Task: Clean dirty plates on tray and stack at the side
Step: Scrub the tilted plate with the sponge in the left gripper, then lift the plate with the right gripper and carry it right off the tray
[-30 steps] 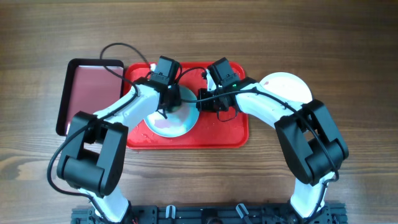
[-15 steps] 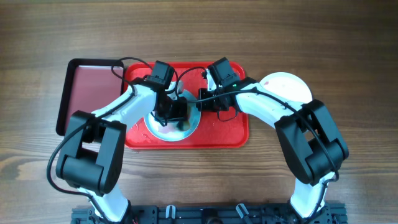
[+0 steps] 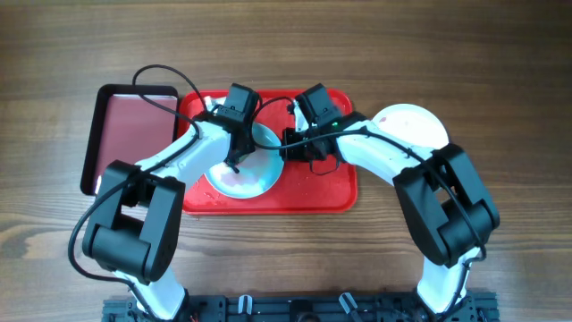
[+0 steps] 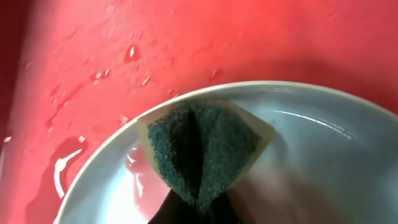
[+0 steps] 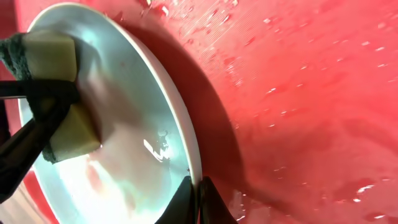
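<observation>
A pale turquoise plate (image 3: 251, 182) lies tilted on the bright red tray (image 3: 315, 191). My left gripper (image 3: 239, 150) is shut on a green and yellow sponge (image 4: 203, 147) and presses it on the plate's far part (image 4: 311, 168). My right gripper (image 3: 284, 148) is shut on the plate's right rim (image 5: 196, 163) and holds that edge raised off the wet tray (image 5: 298, 93). The right wrist view shows the sponge (image 5: 59, 56) and faint pink smears with water on the plate (image 5: 124, 162). A white plate (image 3: 413, 125) lies on the table to the right of the tray.
A narrower dark maroon tray (image 3: 130, 134) with a black rim lies left of the red tray. A black cable (image 3: 161, 73) loops over it from my left arm. Water drops lie on the red tray (image 4: 134, 53). The wooden table (image 3: 500, 72) surrounds everything.
My left gripper slid the sponge toward the plate's middle, then back to its far part. My right gripper has kept its hold on the rim.
</observation>
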